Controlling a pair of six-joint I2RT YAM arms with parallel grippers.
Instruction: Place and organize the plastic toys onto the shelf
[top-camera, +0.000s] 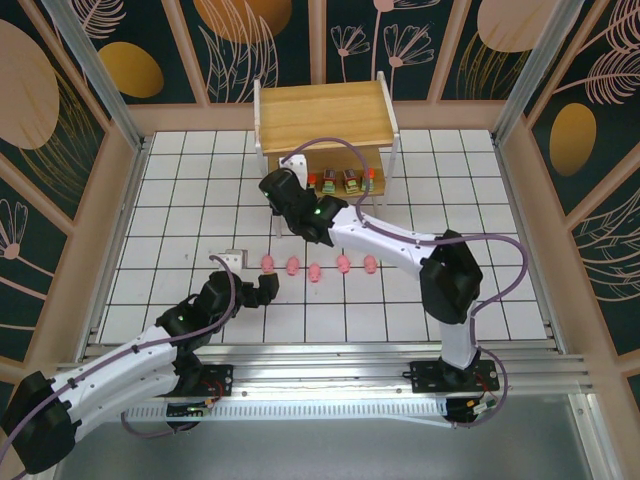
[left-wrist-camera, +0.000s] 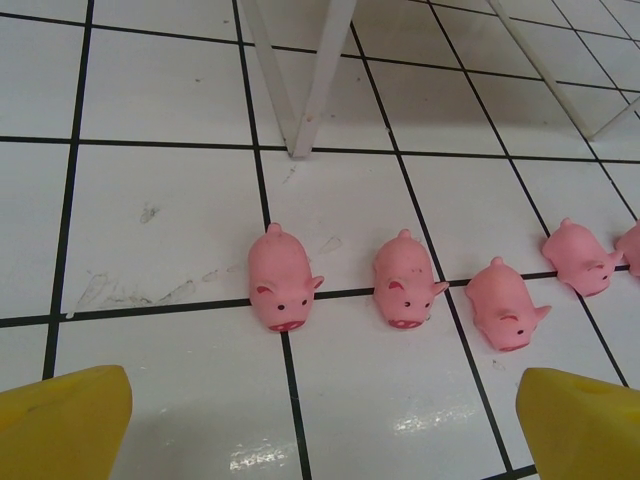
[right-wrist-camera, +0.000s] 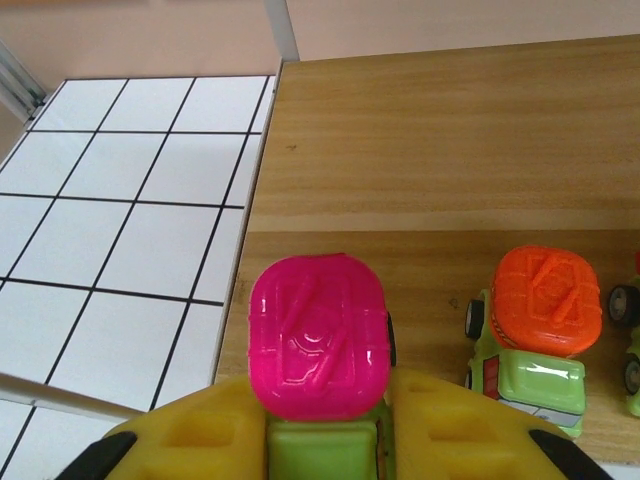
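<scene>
The shelf (top-camera: 322, 115) stands at the upper middle of the top view, on the white gridded desk (top-camera: 450, 200). The right arm reaches up to its lower board, where the right gripper (top-camera: 288, 188) sits at the board's left end. In the right wrist view the right gripper (right-wrist-camera: 322, 440) pinches a magenta truck (right-wrist-camera: 318, 335), its yellow fingers (right-wrist-camera: 205, 435) pressed to either side of the toy's green body. The truck is over the wooden board of the shelf (right-wrist-camera: 430, 150), near its left edge. Just to the right on the same board stands an orange truck (right-wrist-camera: 545, 300), apart from the held one. From above, more trucks (top-camera: 351, 181) line the lower board to the right of the gripper.

Five pigs (top-camera: 317, 271) lie in a row on the desk in the middle of the top view, below the shelf and well apart from it. The left gripper (top-camera: 263, 290) sits at the row's lower left. In the left wrist view the left gripper (left-wrist-camera: 320, 430) is spread wide and holds nothing, its yellow fingertips (left-wrist-camera: 60, 420) in the bottom corners. The pigs (left-wrist-camera: 282, 280) run from centre to right edge, snouts toward the camera, with a white shelf leg (left-wrist-camera: 305, 90) above them.
</scene>
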